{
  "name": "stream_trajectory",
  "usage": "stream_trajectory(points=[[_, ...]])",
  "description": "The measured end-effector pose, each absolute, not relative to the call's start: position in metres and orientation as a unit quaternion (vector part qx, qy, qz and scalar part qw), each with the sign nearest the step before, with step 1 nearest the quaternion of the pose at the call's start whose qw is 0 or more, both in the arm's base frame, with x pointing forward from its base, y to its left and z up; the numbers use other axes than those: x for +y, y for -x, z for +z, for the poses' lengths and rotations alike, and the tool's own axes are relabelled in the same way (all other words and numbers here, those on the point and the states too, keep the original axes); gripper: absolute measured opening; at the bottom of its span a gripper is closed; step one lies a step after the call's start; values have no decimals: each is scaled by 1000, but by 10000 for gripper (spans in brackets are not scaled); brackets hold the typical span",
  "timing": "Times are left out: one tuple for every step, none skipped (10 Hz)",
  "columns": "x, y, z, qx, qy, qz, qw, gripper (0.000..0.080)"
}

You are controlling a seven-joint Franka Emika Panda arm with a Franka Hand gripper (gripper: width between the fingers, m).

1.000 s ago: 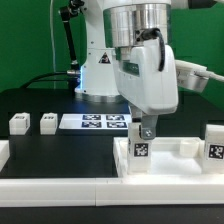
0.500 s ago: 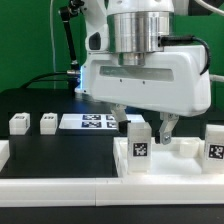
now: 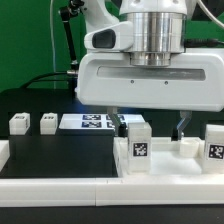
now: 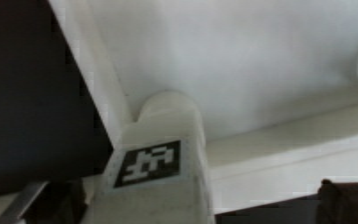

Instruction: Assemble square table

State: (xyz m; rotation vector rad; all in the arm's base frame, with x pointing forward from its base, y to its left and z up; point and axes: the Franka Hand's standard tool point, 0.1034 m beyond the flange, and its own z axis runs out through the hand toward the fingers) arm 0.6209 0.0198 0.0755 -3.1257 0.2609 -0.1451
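A black table (image 3: 40, 150) fills the scene under a green backdrop (image 3: 25, 40) at ten o'clock in the exterior view. The square tabletop (image 3: 180, 160), a white tray with a raised rim, lies at five o'clock in that view, just behind a long white bar (image 3: 60, 187) running along the six o'clock edge. A tagged leg (image 3: 138, 142) stands upright at the tabletop's nine o'clock corner, and a second leg (image 3: 214, 142) stands at three o'clock. The gripper (image 3: 150, 128) hangs over the first leg with its fingers (image 3: 181, 128) spread wide, one on either side of it; neither visibly touches it. Two loose legs (image 3: 19, 123) (image 3: 48, 122) sit well apart from the tabletop at nine o'clock, beside the marker board (image 3: 92, 121). The wrist view shows the same leg (image 4: 158, 150), its tag facing the camera, rising against the pale tabletop (image 4: 247, 60) with the dark table (image 4: 16, 100) beyond its rim and a blurred finger to either side.
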Motion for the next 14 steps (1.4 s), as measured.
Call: stream_trajectory(points=[[19, -621, 76, 63, 997, -46, 0, 648], [19, -621, 76, 72, 996, -46, 1, 648], [19, -621, 76, 72, 996, -46, 1, 540], [19, -621, 76, 74, 996, -46, 1, 373], [16, -621, 76, 119, 992, -46, 3, 373], [15, -621, 75, 158, 986, -46, 4, 297], [15, -621, 75, 186, 981, -46, 6, 297], [15, -621, 75, 207, 977, -46, 7, 297], [15, -621, 75, 239, 970, -45, 9, 297], [14, -621, 74, 290, 956, -44, 14, 297], [11, -621, 72, 364, 930, -40, 24, 297], [8, -621, 71, 445, 894, -33, 43, 294], [6, -621, 71, 512, 856, -25, 62, 293], [6, -621, 71, 569, 819, -17, 75, 293]])
